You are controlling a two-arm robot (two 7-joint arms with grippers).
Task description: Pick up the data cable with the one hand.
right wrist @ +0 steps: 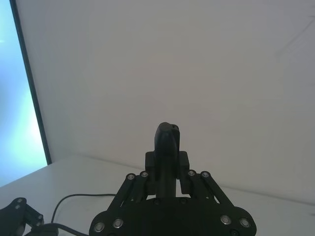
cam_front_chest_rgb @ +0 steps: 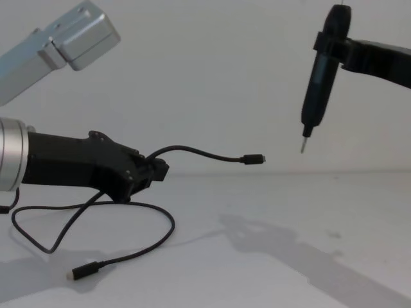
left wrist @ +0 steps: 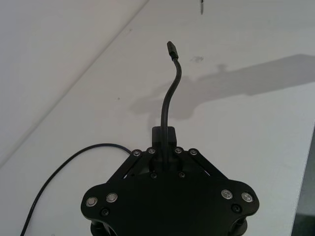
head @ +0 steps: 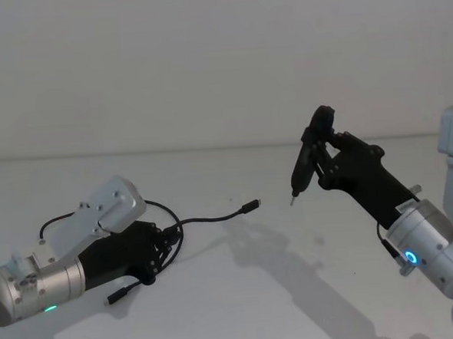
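Observation:
My left gripper (head: 169,238) hovers low over the white table, shut on the data cable (head: 214,217). In the left wrist view the cable (left wrist: 170,93) rises from between the closed fingers (left wrist: 164,132) to a small plug. From the chest the gripper (cam_front_chest_rgb: 157,172) holds the cable (cam_front_chest_rgb: 192,151) off the table, one plug end sticking out in the air. The rest hangs in a loop down to the table, with the other plug lying flat. My right gripper (head: 325,144) is raised at the right, shut on a slim black stick-like tool (head: 303,169) with a metal tip.
The tool (cam_front_chest_rgb: 318,83) hangs tip-down well above the table (cam_front_chest_rgb: 289,212), to the right of the cable's free plug. A plain white wall stands behind. Shadows of the arms fall across the table's middle.

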